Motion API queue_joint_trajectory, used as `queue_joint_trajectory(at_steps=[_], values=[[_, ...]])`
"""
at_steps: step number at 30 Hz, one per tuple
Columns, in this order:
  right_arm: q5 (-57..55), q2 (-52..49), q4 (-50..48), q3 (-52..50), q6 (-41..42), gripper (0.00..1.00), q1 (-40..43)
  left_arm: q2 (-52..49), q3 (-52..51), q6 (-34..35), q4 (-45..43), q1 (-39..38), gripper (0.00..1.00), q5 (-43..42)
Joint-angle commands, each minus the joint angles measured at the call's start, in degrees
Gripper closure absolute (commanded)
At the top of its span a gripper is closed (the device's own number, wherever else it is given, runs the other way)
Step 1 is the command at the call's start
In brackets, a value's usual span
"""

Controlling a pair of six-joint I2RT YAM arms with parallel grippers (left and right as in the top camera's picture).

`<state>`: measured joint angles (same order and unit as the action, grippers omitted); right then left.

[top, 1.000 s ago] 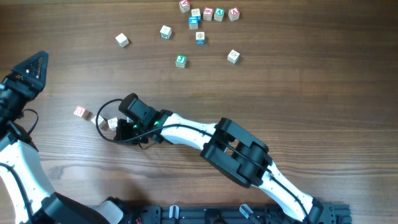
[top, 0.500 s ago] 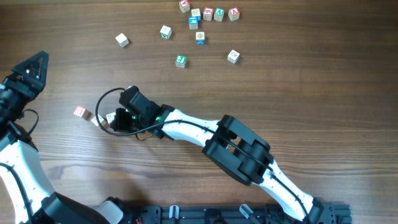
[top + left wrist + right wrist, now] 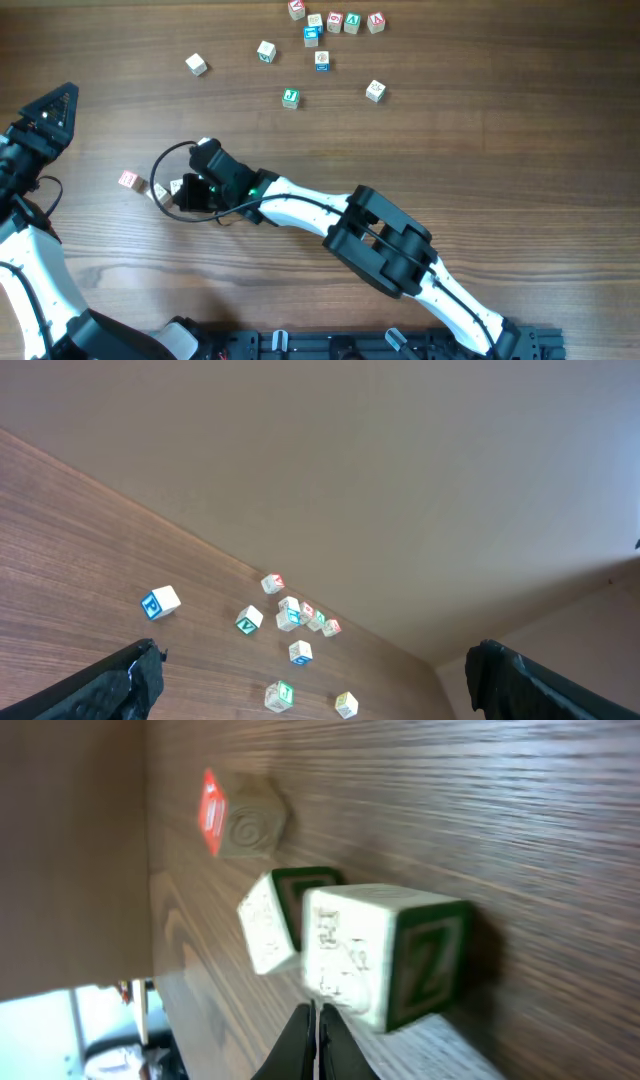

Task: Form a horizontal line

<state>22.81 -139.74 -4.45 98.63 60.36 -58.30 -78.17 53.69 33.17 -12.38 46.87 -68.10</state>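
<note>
Where the line is lying: on the worktop, running leftward from the right claw, long axis roughly horizontal.
Right claw: is sitting clenched and empty, tips just beside the Z cube.
Gap: red cube is standing slightly apart at the far end.
Left claw: is hanging released, well apart; the right arm is lying nearer.

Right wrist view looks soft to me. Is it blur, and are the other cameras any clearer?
Right wrist: the nearest cube is fairly crisp, the red-faced cube behind it soft, the scene tipped sideways. Overhead: evenly lit, sharp, no glare, scattered cubes tiny. Left wrist: mostly blank wall, those cubes small but distinct.
</note>
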Motion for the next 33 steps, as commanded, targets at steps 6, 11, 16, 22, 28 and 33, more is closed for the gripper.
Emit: queue_joint_trajectory(at_steps=[6, 11, 16, 22, 28, 33], values=[[-3.63, -1.55, 7.37, 8.04, -10.32, 0.95, -3.67, -0.59, 0.55, 0.33, 0.00, 0.81, 0.00, -0.90], [-5.07, -1.55, 7.54, 8.20, -11.82, 0.95, -3.91, -0.59, 0.55, 0.35, 0.00, 0.92, 0.00, -0.90], [-7.69, -2.32, 8.37, 9.94, -14.14, 0.95, -4.31, -0.59, 0.55, 0.35, 0.02, 0.92, 0.00, -0.92], [-7.50, -8.31, 14.10, 20.52, -18.36, 0.95, -4.61, -0.59, 0.55, 0.81, 0.02, 0.92, 0.00, -1.55], [-7.87, -10.71, 18.69, 25.73, -19.43, 0.95, -5.40, -0.59, 0.55, 0.79, 0.00, 0.92, 0.00, -1.53], [-7.80, -10.73, 19.12, 25.73, -18.82, 0.95, -5.57, -0.59, 0.55, 2.54, -5.29, 0.94, 0.00, 1.09]])
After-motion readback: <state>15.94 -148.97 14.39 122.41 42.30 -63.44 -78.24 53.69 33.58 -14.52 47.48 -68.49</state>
